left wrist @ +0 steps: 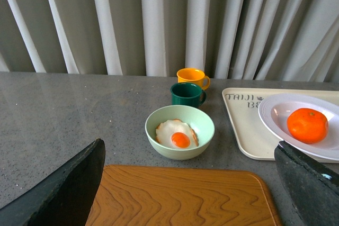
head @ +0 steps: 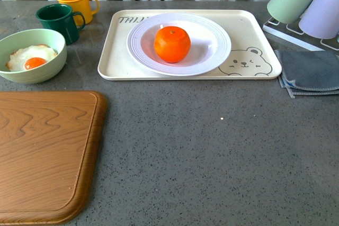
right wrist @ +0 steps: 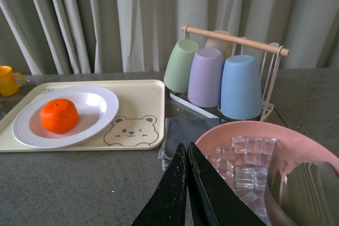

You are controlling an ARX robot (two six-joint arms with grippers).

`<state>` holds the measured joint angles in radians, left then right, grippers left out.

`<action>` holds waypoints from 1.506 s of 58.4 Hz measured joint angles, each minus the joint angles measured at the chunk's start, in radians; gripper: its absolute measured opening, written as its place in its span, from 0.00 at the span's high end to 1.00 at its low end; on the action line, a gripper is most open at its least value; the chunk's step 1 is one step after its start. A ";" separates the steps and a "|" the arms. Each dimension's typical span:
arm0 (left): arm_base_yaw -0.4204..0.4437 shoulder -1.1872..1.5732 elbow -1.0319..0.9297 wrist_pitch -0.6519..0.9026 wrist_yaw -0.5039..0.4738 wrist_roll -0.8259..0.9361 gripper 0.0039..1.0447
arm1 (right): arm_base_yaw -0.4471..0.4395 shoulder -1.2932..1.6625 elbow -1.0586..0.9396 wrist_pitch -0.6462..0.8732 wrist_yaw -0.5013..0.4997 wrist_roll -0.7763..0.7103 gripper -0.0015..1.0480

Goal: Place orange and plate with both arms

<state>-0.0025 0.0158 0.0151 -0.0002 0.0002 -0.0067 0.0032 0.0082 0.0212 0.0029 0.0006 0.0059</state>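
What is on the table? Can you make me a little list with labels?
orange: sits in the plate
plate: white, ridged rim, on the bear tray
green bowl: holds a fried egg, rim
mugs: yellow mug behind dark green mug
cutting board: wooden, bare
cloth: grey, folded, beside the tray
pink bowl: ice cubes inside
left claw: open, empty
right claw: shut, empty

Left tool (left wrist: 188,183) spread wide over the wooden board (left wrist: 180,197); egg bowl (left wrist: 180,132) beyond it, orange (left wrist: 307,125) sitting in the plate (left wrist: 275,117) on the tray (left wrist: 243,130).
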 joint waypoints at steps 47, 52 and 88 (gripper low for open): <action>0.000 0.000 0.000 0.000 0.000 0.000 0.08 | 0.000 -0.002 0.000 -0.002 0.000 -0.002 0.09; 0.000 0.000 0.000 0.000 0.000 0.000 0.08 | 0.000 -0.002 0.000 -0.002 0.000 -0.002 0.09; 0.000 0.000 0.000 0.000 0.000 0.000 0.08 | 0.000 -0.002 0.000 -0.002 0.000 -0.002 0.09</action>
<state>-0.0025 0.0158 0.0151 -0.0002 0.0002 -0.0067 0.0032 0.0059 0.0212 0.0013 0.0002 0.0044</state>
